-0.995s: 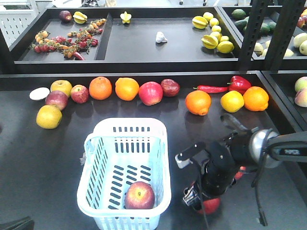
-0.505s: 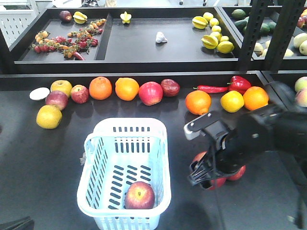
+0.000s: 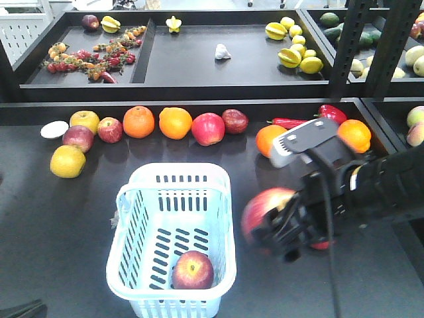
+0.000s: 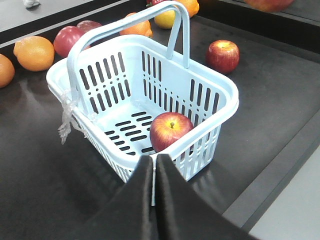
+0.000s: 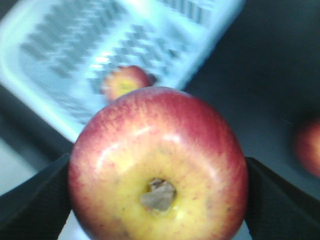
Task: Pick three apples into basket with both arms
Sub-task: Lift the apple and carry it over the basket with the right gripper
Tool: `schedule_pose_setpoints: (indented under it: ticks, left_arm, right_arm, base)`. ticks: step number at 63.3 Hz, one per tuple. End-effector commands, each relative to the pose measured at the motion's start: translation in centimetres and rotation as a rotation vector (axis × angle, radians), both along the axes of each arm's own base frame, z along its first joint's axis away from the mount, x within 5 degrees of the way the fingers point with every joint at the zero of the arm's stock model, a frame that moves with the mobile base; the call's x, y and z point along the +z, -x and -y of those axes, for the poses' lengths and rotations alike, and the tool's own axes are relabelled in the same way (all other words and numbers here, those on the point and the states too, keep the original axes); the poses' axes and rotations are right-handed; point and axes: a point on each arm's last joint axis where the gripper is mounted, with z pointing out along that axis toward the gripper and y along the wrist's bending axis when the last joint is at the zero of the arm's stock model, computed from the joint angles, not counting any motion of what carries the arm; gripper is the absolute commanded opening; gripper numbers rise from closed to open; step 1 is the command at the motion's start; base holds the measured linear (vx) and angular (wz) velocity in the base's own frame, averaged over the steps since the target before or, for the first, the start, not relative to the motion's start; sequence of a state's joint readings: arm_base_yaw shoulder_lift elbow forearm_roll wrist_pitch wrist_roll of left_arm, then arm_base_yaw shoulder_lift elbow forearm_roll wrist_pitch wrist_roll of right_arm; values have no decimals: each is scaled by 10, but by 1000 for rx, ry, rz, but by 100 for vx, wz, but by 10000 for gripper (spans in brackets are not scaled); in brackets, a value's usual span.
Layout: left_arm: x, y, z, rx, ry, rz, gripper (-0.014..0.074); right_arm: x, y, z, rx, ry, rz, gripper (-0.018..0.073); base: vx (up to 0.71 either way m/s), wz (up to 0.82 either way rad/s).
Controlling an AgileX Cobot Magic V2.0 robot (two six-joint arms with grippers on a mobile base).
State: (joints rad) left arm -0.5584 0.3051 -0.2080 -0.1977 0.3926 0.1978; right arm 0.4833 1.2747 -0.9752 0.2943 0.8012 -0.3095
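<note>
The pale blue basket stands on the dark table with one red apple lying inside it. My right gripper is shut on a second apple, held in the air just right of the basket's rim. In the right wrist view this apple fills the frame between the black fingers, above the blurred basket. A third apple lies on the table right of the basket. My left gripper is shut and empty at the basket's near corner.
A row of oranges, other apples, a lemon and red peppers lines the back of the table. A yellow fruit and a white dish sit at the left. Raised shelves of produce stand behind.
My right gripper has lifted off the table with the apple in it and swung left and up toward the basket. The basket and its apple have not moved.
</note>
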Motion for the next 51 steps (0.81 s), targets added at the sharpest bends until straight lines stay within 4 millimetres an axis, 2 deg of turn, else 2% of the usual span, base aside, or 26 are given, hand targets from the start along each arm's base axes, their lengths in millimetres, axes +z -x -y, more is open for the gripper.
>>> schedule_pose_setpoints:
  ticks: [1,13,24,41,51]
  left_arm:
    - [15,-3,1,14,64,63,-6]
    - [15,-3,1,14,64,63,-6]
    - [15,-3,1,14,64,63,-6]
    - [15,-3,1,14,64,63,-6]
    - [15,-3,1,14,64,63,-6]
  right_arm:
    - [18,9,-19,74,-117,75,208]
    - [15,19,-56,153,-184,121,211]
    - [-3,15,-81,175,-183,117,223]
    - [-30,-11,-98,74,-207,143,250]
    - [-39,-18,-102,52,-206,152,316]
  base:
    - [0,0]
    - [0,0]
    - [0,0]
    - [0,0]
    - [0,0]
